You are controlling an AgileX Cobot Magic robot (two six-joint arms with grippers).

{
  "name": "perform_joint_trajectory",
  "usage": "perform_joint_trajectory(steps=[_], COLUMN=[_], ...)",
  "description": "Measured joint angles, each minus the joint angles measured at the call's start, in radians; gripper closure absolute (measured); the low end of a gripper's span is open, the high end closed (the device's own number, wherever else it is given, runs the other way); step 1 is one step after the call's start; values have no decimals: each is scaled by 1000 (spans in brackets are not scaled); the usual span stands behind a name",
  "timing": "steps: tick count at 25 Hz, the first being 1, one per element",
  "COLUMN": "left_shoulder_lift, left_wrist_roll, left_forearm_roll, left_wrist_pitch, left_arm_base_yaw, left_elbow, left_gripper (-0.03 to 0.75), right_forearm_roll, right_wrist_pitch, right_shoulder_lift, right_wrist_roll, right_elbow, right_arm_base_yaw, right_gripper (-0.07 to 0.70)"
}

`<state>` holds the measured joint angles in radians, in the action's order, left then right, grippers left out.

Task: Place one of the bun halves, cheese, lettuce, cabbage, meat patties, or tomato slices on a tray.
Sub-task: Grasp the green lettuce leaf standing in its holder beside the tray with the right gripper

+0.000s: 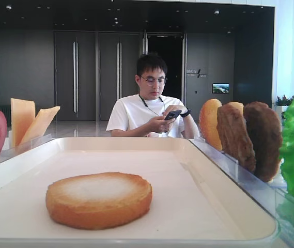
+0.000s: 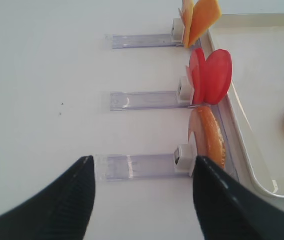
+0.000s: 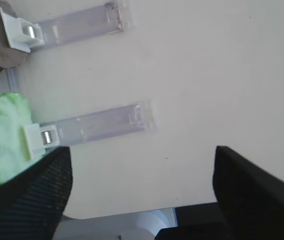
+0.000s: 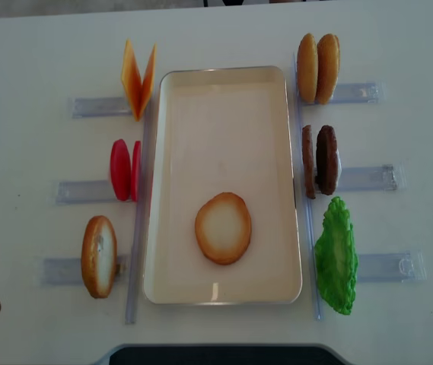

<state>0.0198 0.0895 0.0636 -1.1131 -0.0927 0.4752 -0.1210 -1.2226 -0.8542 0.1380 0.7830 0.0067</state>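
Lying flat on the tray (image 4: 224,84), toward its near end, is one bun half (image 4: 223,227), pale face up, golden rim all round. Nothing else is on the tray.

Left of the tray, ingredients stand on edge in clear holders (image 4: 98,106): cheese (image 4: 138,79) slices leaning in a V at the far end, two tomato slices (image 4: 124,169) in the middle, another bun half (image 4: 98,256) nearest. Right of it, same arrangement — two more bun halves (image 4: 317,68) far, two meat patties (image 4: 319,160) in the middle, the lettuce (image 4: 336,255) nearest, its ruffled leaf just beside the tray rim.

Left gripper (image 2: 142,195) hangs over the bare white table (image 2: 42,75) w/ its dark fingers spread wide apart and nothing between them; the near-left bun half and its holder sit just ahead. Right gripper (image 3: 142,185) is likewise opened wide, holding nothing, over bare table beside the lettuce holder.

In the low front view a person (image 1: 149,101) in a white T-shirt sits beyond the table, looking down at a phone (image 1: 172,114)
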Motion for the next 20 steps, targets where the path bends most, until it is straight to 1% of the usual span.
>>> perform_joint_trajectory(steps=[3,7,10,17,20], left_shoulder_lift=[0,0,0,0,0], left_wrist_roll=[0,0,0,0,0], left_forearm_roll=[0,0,0,0,0], left_wrist_pitch=[0,0,0,0,0], left_arm_base_yaw=[0,0,0,0,0], left_elbow=[0,0,0,0,0], left_gripper=[244,244,244,244,244], right_forearm_roll=[-9,-7,17,144,187], right_wrist_pitch=[0,0,0,0,18], right_shoulder_lift=[0,0,-1,-75,-120], right_wrist_roll=[13,95,197,444,511], right_elbow=[0,0,0,1,1], right_arm_base_yaw=[41,170,308,634,731], right_gripper=[55,55,55,55,55])
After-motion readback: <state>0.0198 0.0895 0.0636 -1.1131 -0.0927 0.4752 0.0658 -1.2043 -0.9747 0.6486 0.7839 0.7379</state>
